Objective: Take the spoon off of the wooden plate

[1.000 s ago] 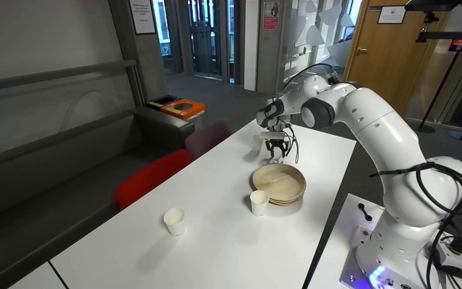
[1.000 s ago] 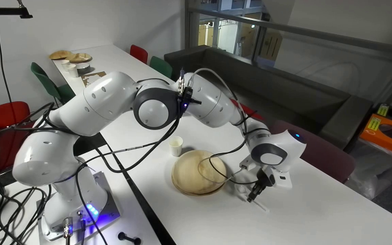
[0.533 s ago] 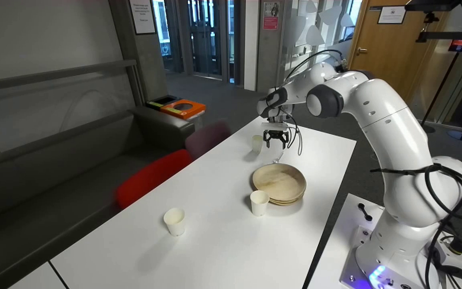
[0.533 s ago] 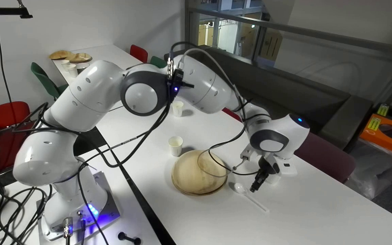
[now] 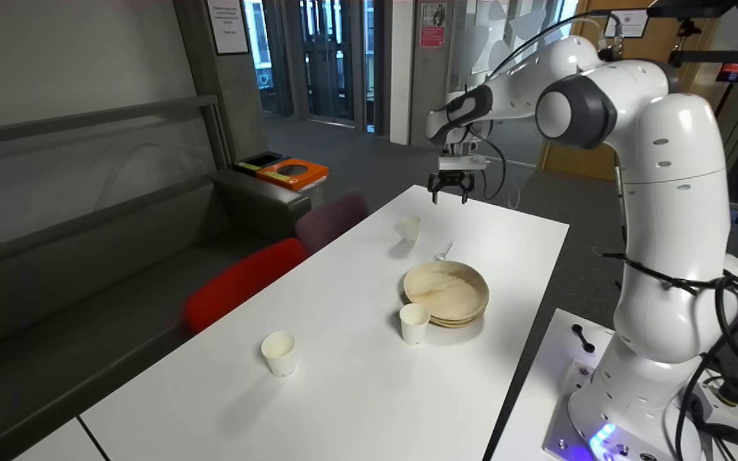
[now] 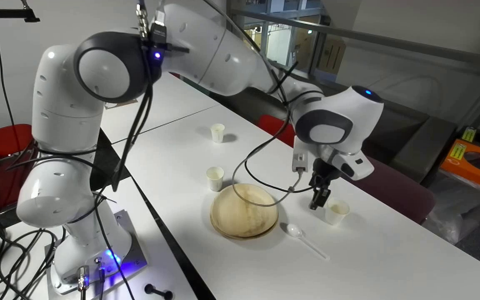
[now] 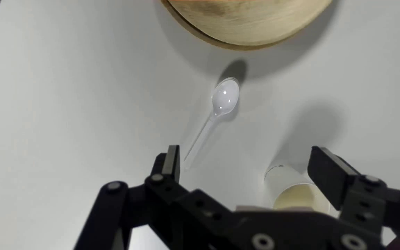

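Beyond the smooth white table (image 5: 343, 358), I see a framed sign (image 5: 228, 27), print too blurred to read.
The wooden plate (image 5: 446, 288) is round, rimmed, streaky-grained; my gripper (image 5: 450, 198) hangs above the table, spread wide, holding nothing; the glossy white spoon (image 7: 225, 97) lies on the table just beside the plate, oval bowl toward it.

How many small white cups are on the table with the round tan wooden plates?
3: one small white cup close beside the round tan wooden plates, another cup near the white plastic spoon, and a third cup apart from both. The white robot arm may hide more.
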You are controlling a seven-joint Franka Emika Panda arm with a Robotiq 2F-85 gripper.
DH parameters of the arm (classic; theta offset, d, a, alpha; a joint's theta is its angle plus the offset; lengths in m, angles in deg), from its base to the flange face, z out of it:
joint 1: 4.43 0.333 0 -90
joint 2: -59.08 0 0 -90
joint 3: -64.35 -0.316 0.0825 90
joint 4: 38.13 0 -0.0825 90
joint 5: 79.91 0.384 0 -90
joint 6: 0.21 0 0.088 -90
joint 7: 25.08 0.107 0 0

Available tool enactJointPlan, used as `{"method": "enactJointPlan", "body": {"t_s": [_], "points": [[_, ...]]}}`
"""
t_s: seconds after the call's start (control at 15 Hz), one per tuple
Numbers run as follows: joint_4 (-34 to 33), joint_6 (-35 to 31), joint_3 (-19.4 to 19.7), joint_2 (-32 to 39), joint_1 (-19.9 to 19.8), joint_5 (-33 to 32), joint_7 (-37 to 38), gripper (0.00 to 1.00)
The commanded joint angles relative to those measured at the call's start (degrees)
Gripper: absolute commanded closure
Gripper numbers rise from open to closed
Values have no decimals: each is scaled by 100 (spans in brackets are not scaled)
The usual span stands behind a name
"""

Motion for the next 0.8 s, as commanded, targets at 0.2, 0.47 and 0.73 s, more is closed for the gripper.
{"method": "enactJointPlan", "body": {"t_s": [0.2,0.47,0.73], "points": [[1612,359,-154,-2178,467,-1149,-1059,0],[2515,430,-550,-3175,830,-1502,-1357,0],[2584,415,-775,-3128,985,-1355,-1360,0]]}}
